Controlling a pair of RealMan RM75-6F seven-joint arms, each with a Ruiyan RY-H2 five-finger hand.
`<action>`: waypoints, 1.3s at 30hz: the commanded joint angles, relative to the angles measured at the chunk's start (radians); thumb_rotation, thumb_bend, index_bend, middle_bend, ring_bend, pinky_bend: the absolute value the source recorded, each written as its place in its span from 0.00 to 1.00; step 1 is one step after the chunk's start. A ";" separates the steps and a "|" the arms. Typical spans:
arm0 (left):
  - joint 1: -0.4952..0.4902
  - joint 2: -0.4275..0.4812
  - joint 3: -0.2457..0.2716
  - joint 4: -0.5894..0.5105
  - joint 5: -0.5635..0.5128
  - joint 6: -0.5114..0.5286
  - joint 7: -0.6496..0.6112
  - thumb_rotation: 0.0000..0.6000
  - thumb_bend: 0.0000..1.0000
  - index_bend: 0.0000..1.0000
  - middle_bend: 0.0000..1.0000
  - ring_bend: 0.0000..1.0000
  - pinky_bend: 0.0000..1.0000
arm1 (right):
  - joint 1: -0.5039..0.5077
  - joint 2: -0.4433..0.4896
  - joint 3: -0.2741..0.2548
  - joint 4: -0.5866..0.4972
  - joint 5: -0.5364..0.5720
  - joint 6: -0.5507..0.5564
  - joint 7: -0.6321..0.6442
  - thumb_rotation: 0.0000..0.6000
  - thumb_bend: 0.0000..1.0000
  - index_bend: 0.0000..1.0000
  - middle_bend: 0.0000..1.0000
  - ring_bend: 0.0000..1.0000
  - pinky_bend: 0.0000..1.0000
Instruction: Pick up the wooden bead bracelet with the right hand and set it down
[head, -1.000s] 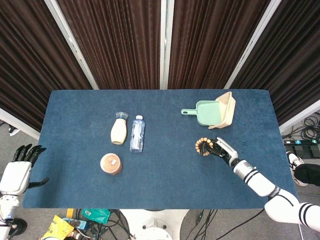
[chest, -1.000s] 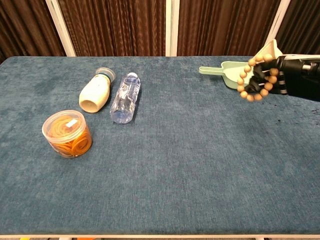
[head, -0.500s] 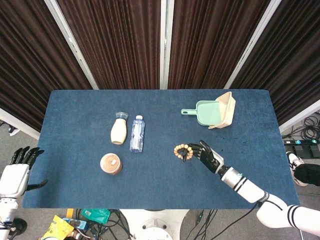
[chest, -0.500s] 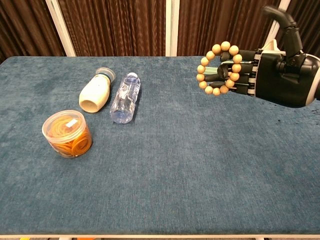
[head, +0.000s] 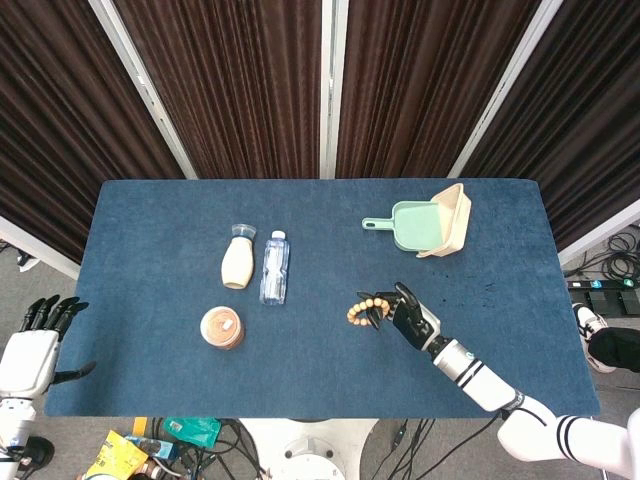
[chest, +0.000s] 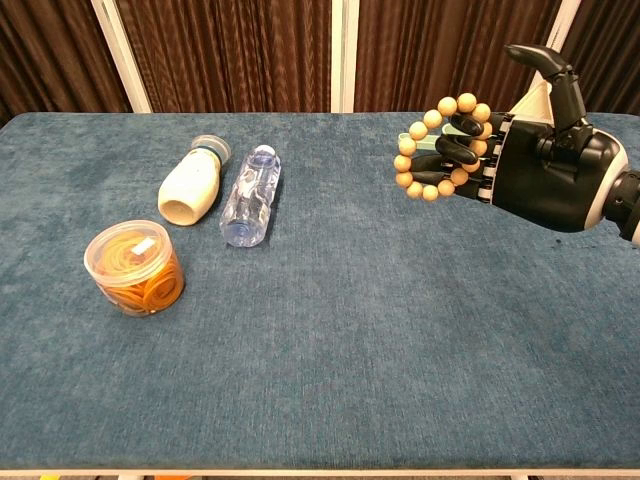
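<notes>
The wooden bead bracelet (head: 363, 306) (chest: 420, 150) is a ring of round tan beads hanging on the fingers of my right hand (head: 410, 317) (chest: 530, 165), which holds it in the air above the blue table (head: 150, 220), right of centre. The thumb sticks up apart from the beads. My left hand (head: 40, 340) hangs off the table's front left corner with its fingers spread and nothing in them; the chest view does not show it.
A cream bottle (head: 237, 263) (chest: 192, 188) and a clear water bottle (head: 275, 268) (chest: 250, 195) lie side by side at left. A tub of rubber bands (head: 222, 327) (chest: 134, 268) stands in front of them. A green dustpan and beige bin (head: 430, 222) sit at the back right.
My right hand has carried the bracelet leftward and toward the front of the table, from near the dustpan to nearer the centre. In the last half second it only shifted slightly. The left hand hardly moved.
</notes>
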 joint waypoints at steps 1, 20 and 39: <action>-0.001 -0.001 -0.001 0.000 -0.001 -0.002 0.002 1.00 0.03 0.19 0.13 0.02 0.02 | 0.002 -0.001 -0.001 0.003 0.003 0.000 -0.009 0.33 0.29 0.70 0.71 0.38 0.01; -0.019 -0.004 -0.010 0.000 -0.012 -0.025 0.015 1.00 0.03 0.19 0.13 0.02 0.02 | 0.010 0.002 0.012 0.009 0.039 -0.007 -0.050 0.40 0.48 0.70 0.71 0.38 0.01; -0.031 0.001 -0.015 -0.013 -0.024 -0.039 0.030 1.00 0.03 0.19 0.13 0.02 0.02 | 0.013 -0.010 0.048 0.029 0.088 -0.043 -0.068 0.59 0.56 0.65 0.71 0.38 0.01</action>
